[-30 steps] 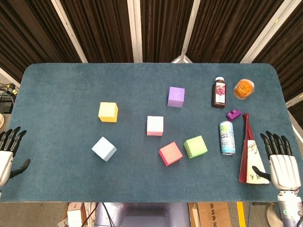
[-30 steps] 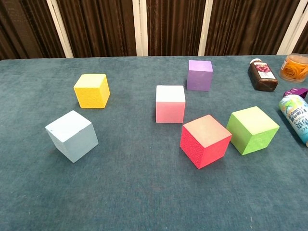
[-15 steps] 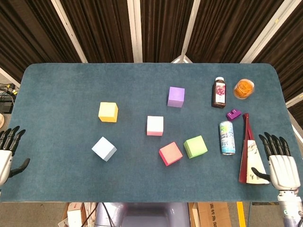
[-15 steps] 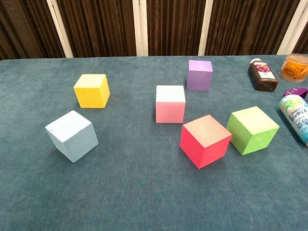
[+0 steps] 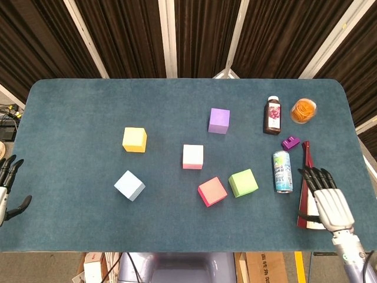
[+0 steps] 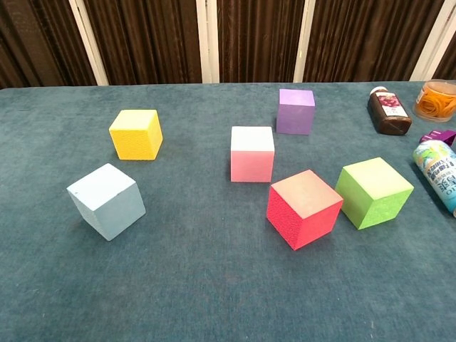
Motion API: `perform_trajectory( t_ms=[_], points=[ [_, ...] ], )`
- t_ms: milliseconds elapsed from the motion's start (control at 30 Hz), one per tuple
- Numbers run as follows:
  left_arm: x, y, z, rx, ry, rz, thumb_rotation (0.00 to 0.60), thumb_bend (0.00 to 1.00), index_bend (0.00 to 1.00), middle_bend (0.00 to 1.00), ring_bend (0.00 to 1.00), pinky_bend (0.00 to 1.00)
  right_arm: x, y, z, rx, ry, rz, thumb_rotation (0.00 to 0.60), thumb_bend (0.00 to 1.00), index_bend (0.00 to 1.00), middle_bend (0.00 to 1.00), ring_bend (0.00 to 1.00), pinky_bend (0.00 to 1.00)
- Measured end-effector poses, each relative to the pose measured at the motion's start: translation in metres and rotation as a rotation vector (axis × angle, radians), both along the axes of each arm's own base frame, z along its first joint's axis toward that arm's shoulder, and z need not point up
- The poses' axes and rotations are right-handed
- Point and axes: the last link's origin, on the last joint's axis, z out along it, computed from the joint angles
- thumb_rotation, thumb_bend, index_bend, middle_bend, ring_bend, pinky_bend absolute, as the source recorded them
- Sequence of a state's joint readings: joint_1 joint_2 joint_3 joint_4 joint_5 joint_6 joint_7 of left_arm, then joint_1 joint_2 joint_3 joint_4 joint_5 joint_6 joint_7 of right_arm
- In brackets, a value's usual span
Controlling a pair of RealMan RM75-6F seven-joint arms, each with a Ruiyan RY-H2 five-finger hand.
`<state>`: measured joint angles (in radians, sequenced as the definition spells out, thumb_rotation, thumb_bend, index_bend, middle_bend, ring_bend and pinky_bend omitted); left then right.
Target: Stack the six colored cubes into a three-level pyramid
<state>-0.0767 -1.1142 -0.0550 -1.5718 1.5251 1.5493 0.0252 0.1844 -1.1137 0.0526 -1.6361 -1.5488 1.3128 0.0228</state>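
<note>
Left robot hand (image 5: 7, 188) at the far left edge of the blue felt surface (image 5: 76, 106), fingers spread, empty; it has slid further out of frame than a moment ago.

Six foam cubes all single, none stacked, none touching:
- light blue foam cube (image 5: 129, 186), front left, turned at an angle.
- yellow foam cube (image 5: 135, 140), behind it.
- pale pink foam cube (image 5: 192, 157), centre.
- red foam cube (image 5: 212, 191), front centre, angled.
- purple foam cube (image 5: 219, 120), rear.
- lime green foam cube (image 5: 243, 183), just beside the red one, a small gap between them.
No cube has shifted.

Clutter on the right: dark brown bottle (image 5: 273, 115), clear tub of orange rubber bands (image 5: 303, 110), small purple clip (image 5: 290, 142), pale blue drink can (image 5: 283, 171) lying on its side, folded red-and-white fan (image 5: 308, 194).

Right robot hand (image 5: 325, 199) has moved inward and forward, now over the fan, fingers extended and apart, holding nothing.

Judgement: task not started; the right arm's shift reads as the opening reach. The can and fan lie in its path, so it risks nudging them.
</note>
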Motion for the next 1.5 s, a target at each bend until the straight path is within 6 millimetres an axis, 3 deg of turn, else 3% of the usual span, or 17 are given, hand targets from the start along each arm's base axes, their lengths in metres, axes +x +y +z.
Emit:
perform_trajectory(
  t_ms=[400,600,933,1500],
  points=[
    [0.0,0.001,-0.003,0.002,0.005,0.013,0.6,0.36,0.05,0.0,0.0,0.0,0.042,-0.048,-0.023,0.231,0.037,0.058,0.6,0.13,0.1,0.06,0.0,0.0],
    [0.0,0.003,-0.004,-0.002,0.007,0.018,0.6,0.36,0.05,0.0,0.0,0.0,0.056,-0.062,-0.033,0.274,0.027,0.066,0.6,0.13,0.1,0.06,0.01,0.0],
    [-0.001,0.005,-0.005,0.006,0.018,0.028,0.6,0.36,0.05,0.0,0.0,0.0,0.083,-0.097,-0.038,0.273,-0.061,0.047,0.6,0.13,0.1,0.06,0.0,0.0],
    [-0.011,0.017,-0.003,0.031,0.025,0.098,0.6,0.36,0.05,0.0,0.0,0.0,0.139,-0.18,-0.067,0.222,-0.222,-0.121,0.6,0.13,0.09,0.06,0.0,0.0]
  ],
)
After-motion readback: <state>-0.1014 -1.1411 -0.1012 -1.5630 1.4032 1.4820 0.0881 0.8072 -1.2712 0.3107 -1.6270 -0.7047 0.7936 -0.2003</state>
